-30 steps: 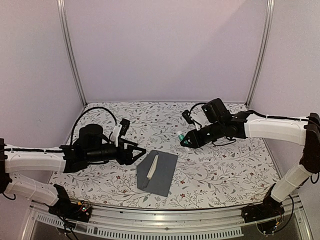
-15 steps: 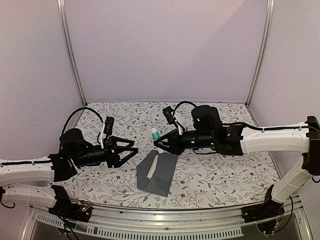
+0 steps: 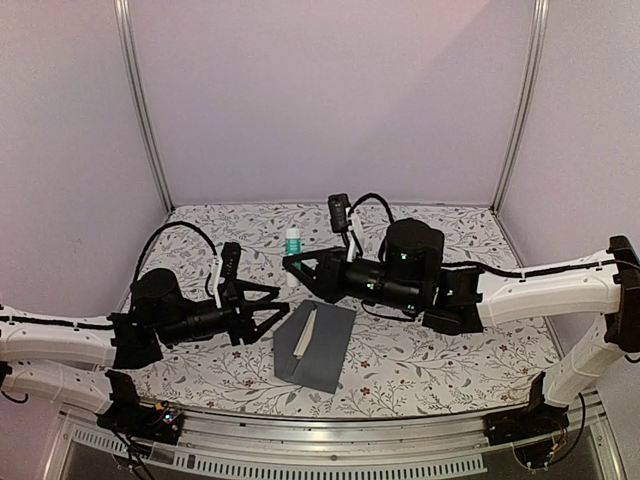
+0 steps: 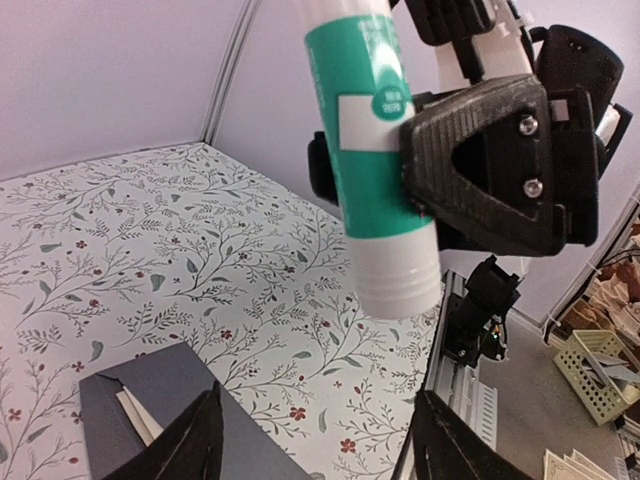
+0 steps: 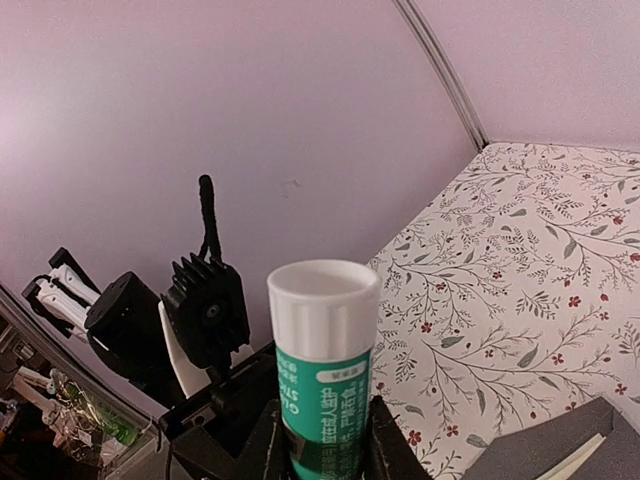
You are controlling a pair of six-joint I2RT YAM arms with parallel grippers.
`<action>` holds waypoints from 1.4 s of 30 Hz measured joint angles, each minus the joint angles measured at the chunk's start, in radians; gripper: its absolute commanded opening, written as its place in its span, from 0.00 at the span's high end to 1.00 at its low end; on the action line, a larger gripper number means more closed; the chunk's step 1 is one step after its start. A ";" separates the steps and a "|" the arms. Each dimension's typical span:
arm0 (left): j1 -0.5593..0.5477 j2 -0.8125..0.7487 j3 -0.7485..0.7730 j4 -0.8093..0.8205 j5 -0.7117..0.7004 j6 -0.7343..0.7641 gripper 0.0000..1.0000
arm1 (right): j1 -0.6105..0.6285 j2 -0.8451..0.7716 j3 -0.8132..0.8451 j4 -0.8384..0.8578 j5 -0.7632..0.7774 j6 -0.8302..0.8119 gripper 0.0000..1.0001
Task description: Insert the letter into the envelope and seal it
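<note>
The dark slate-grey envelope (image 3: 318, 347) lies flat at the front middle of the table. A pale strip of the letter (image 3: 306, 333) shows at its open flap; the rest is hidden inside. My right gripper (image 3: 303, 264) is shut on a small teal-white glue tube (image 3: 293, 241) and holds it upright above the table, just behind the envelope. The tube fills the right wrist view (image 5: 322, 365), between my right gripper's (image 5: 322, 445) fingers. My left gripper (image 3: 281, 303) is open and empty, left of the envelope, pointing at the tube (image 4: 375, 150). The envelope's corner (image 4: 160, 395) shows in the left wrist view, beside my left gripper (image 4: 320, 455).
The floral tablecloth (image 3: 450, 350) covers the whole table. Metal frame posts (image 3: 140, 110) stand at the back corners. The table's front rail (image 4: 470, 360) and a basket (image 4: 590, 365) off the table show in the left wrist view.
My right arm has swung left across the table with the glue tube, to just behind the envelope. My left gripper drew back, then came forward again toward the tube, staying open.
</note>
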 measured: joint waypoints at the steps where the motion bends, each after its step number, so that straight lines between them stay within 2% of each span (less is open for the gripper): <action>1: -0.009 0.012 0.003 0.002 -0.010 0.004 0.37 | 0.010 0.005 0.000 0.016 0.011 0.004 0.87; 8: -0.066 0.050 0.023 0.024 -0.078 0.024 0.43 | 0.040 0.045 0.000 0.049 0.030 0.019 0.87; 15: -0.086 0.054 0.025 0.048 -0.137 0.032 0.56 | 0.060 0.060 0.000 0.078 0.035 0.021 0.88; 21: -0.098 0.058 0.024 0.057 -0.181 0.028 0.63 | 0.061 0.073 0.000 0.103 0.058 0.022 0.88; 27: -0.101 0.035 -0.004 0.064 -0.277 0.011 0.57 | 0.071 0.073 0.000 0.117 0.084 0.021 0.88; 34: -0.108 0.027 -0.014 0.070 -0.260 0.047 0.36 | 0.083 0.072 -0.006 0.122 0.116 0.018 0.88; 39: -0.142 0.042 -0.004 0.090 -0.235 0.087 0.35 | 0.088 0.072 -0.015 0.109 0.135 0.013 0.88; 42: -0.156 0.043 -0.003 0.112 -0.227 0.102 0.40 | 0.088 0.072 -0.015 0.108 0.139 0.013 0.88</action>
